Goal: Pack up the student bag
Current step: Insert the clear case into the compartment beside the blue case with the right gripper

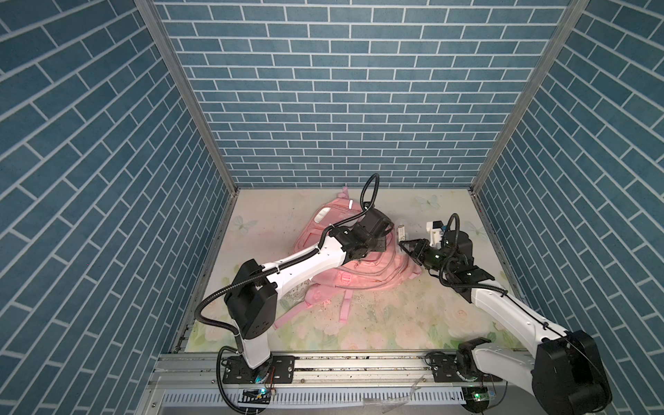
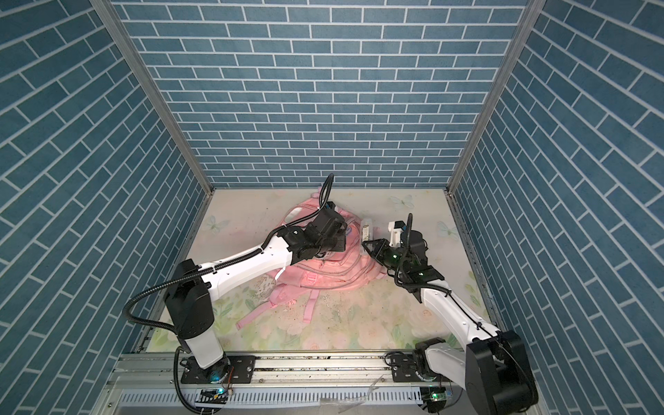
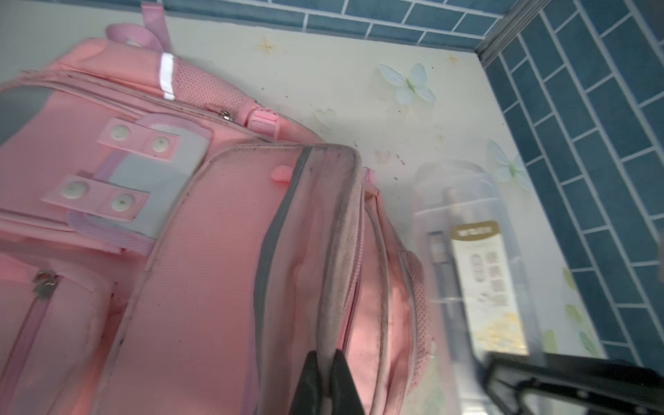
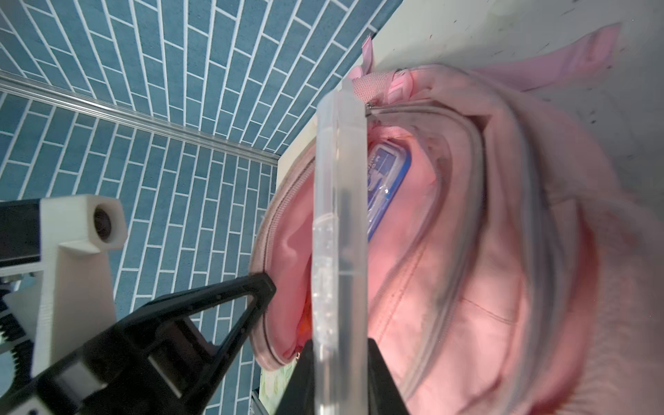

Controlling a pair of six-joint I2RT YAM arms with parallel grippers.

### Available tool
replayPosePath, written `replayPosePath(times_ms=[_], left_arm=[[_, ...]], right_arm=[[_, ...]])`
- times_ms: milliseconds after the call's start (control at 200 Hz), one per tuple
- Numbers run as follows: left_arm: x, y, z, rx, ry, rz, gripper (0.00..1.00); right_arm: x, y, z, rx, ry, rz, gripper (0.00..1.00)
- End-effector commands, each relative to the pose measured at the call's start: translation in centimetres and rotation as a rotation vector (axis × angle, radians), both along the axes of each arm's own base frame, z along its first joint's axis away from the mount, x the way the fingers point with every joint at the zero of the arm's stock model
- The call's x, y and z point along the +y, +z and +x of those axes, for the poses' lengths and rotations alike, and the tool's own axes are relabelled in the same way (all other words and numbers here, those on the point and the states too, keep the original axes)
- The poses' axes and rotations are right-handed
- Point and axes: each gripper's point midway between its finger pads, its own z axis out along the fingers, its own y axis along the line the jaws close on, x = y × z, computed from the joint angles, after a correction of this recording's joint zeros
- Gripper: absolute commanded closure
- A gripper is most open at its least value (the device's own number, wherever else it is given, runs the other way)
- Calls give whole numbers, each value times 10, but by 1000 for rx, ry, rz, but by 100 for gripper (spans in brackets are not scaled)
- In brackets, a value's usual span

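Top views: student bag (image 1: 363,276) lies on the floral table (image 1: 395,323), back of centre.
Left wrist: left gripper (image 3: 325,355) is pinched tight on the bag's grubby zip rim.
Right wrist: right gripper (image 4: 339,346) clamps a clear plastic case (image 4: 339,201), edge-on at the bag's open mouth. A blue-rimmed box (image 4: 386,187) sits inside, possibly a stationery tin.

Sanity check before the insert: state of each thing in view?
Pink fabric backpack: lying down, main compartment unzipped.
Blue-rimmed flat case: inside the backpack.
Clear plastic pen case: held beside the opening, outside.
Left hand: shut on the backpack's zip edge.
Right hand: shut on the pen case.
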Motion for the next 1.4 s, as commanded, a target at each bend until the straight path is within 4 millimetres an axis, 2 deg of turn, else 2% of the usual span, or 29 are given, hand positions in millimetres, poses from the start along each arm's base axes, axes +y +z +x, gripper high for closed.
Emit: replayPosePath(times_ms=[0,160,295,405,530,610,695,820,990,1175,1195,1245,1285,1350,1395], left_arm=[[-33,38,3,-33,-4,-234,100],[-42,45,5,-35,-8,-280,100],[-37,49,3,-54,-14,-276,100],[-33,43,0,-55,-12,-275,100],[-32,40,0,-52,-18,-272,100],[-28,43,2,-61,-10,-271,100],[-22,47,4,-72,-1,-268,100],[-12,49,7,-85,12,-275,100],[-11,52,9,-100,-8,-282,100],[-20,50,2,-143,-119,-231,100],[-22,50,0,-160,-146,-211,94],[-20,54,-4,-208,-184,-144,72],[-18,58,-6,-261,-222,-81,61],[-10,64,-10,-330,-268,5,52],[-4,66,-11,-375,-304,65,51]], right_arm=[[12,13,15,-5,-48,94,86],[32,-4,17,64,-49,152,85],[44,-14,21,98,-60,187,85],[59,-22,26,129,-46,203,83],[82,-35,28,176,-14,217,76],[91,-43,27,208,21,215,61],[78,-42,24,176,-36,107,44],[51,-32,22,117,-104,-5,36],[27,-33,17,105,-104,-64,36],[3,-22,20,48,-130,-142,49],[-1,-20,21,42,-135,-153,50],[-9,-15,20,16,-145,-176,50],[-15,-10,19,-7,-151,-192,50],[-25,-6,14,-42,-158,-236,49],[-28,-4,10,-71,-146,-270,49]])
